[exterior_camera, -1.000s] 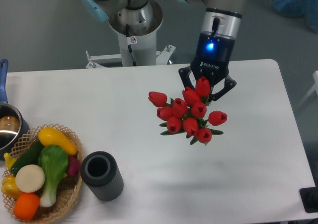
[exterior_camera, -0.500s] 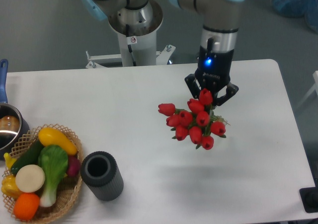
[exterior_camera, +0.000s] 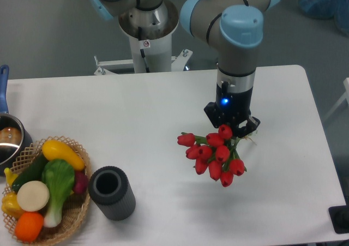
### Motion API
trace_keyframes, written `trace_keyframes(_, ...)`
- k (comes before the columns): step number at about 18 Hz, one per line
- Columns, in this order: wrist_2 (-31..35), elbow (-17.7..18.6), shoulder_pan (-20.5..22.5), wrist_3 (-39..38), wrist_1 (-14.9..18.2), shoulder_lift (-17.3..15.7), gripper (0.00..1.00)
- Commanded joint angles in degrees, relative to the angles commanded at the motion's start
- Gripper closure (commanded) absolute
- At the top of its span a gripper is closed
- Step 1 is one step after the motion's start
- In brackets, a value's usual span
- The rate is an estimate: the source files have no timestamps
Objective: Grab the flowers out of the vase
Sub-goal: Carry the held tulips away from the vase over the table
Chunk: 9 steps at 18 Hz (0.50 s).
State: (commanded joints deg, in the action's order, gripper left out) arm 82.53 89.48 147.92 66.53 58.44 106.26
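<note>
The flowers (exterior_camera: 214, 153), a bunch of red tulip buds with green stems, hang right of the table's middle, held by their stems. My gripper (exterior_camera: 232, 127) points down over the bunch and is shut on the stems; the buds hide its fingertips. The vase (exterior_camera: 112, 192), a dark grey ribbed cup, stands upright and empty at the front left, far from the gripper.
A wicker basket (exterior_camera: 76, 216) with toy vegetables sits at the front left corner next to the vase. A blue-handled steel pot (exterior_camera: 7, 137) is at the left edge. The arm's base (exterior_camera: 147, 33) stands behind the table.
My gripper has moved down and toward the front of the table with the flowers in it, and the bunch now hangs lower. The vase has not moved.
</note>
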Motion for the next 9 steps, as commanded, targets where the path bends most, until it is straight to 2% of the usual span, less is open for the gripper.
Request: trace_keyframes(9,5.71,-0.27,-0.62,0.17,4.04,0.26,1.00)
